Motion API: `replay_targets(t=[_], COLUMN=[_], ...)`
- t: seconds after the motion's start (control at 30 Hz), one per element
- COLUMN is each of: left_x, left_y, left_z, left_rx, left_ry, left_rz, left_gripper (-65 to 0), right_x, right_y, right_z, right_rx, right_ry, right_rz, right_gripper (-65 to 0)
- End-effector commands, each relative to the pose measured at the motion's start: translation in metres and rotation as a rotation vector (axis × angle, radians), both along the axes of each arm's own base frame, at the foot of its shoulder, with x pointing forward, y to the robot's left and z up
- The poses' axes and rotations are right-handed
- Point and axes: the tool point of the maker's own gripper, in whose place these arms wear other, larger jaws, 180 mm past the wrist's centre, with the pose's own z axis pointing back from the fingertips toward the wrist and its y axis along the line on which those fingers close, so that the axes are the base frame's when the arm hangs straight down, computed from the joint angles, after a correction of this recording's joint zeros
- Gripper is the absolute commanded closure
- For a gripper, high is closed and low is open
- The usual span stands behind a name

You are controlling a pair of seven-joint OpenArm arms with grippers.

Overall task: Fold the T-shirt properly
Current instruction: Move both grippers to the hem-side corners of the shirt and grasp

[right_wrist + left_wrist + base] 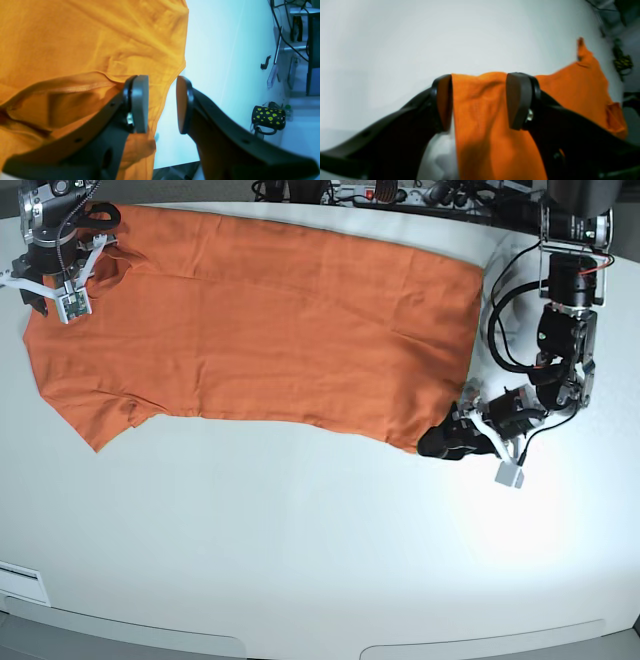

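The orange T-shirt (260,320) lies spread flat across the far half of the white table (300,530), with a sleeve at the lower left. My left gripper (447,442) sits low at the shirt's lower right corner. In the left wrist view its jaws (480,100) stand wide apart with a strip of the T-shirt (480,117) lying between them, not pinched. My right gripper (40,292) is at the far left end of the shirt. In the right wrist view it (161,105) is open, and the hemmed edge of the T-shirt (87,45) runs through the gap.
A black mug with yellow dots (268,117) stands near the table's edge in the right wrist view. Cables and a power strip (400,194) line the table's back edge.
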Motion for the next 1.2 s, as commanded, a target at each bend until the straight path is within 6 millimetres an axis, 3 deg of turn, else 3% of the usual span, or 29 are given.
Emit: replay_targets(t=[0.0,0.23,0.3,0.43,0.6,0.77,0.87,0.93,1.17], left_x=[-0.004,-0.006,-0.006,-0.006,-0.005,-0.005,-0.006,-0.006,-0.007], left_y=[0.004,0.009,0.012,0.013,0.013,0.013,0.013,0.013,0.015], left_z=[-0.006,-0.008,-0.009,-0.009,-0.008,-0.008,-0.008,-0.008,-0.008], left_rx=[0.053,0.071,0.079,0.081,0.080,0.079,0.079,0.080,0.091], left_ry=[0.030,0.044,0.049,0.049,0.045,0.043,0.045,0.045,0.041], left_rz=[-0.029,-0.033,-0.024,-0.021,-0.021,-0.022,-0.023,-0.022,-0.034], left_gripper=[-35.1,-32.5,-25.9,-0.3,0.0,0.0,0.0,0.0,0.0], right_x=[0.008,0.012,0.012,0.012,0.020,0.044,0.069,0.086,0.146], right_y=[0.001,0.001,0.002,0.002,0.007,0.020,0.022,0.019,0.010], right_z=[0.012,0.013,0.013,0.013,0.019,0.027,0.031,0.027,-0.013], right_rx=[-0.011,-0.011,-0.005,-0.004,0.008,0.088,0.146,0.180,0.424], right_ry=[-0.045,-0.054,-0.056,-0.055,-0.105,-0.172,-0.220,-0.233,-0.162], right_rz=[0.018,0.023,0.022,0.023,0.054,0.086,0.088,0.086,0.047], right_gripper=[-21.4,-21.4,-21.4,-21.4,-21.4,-21.7,-31.4,-35.4,-35.4])
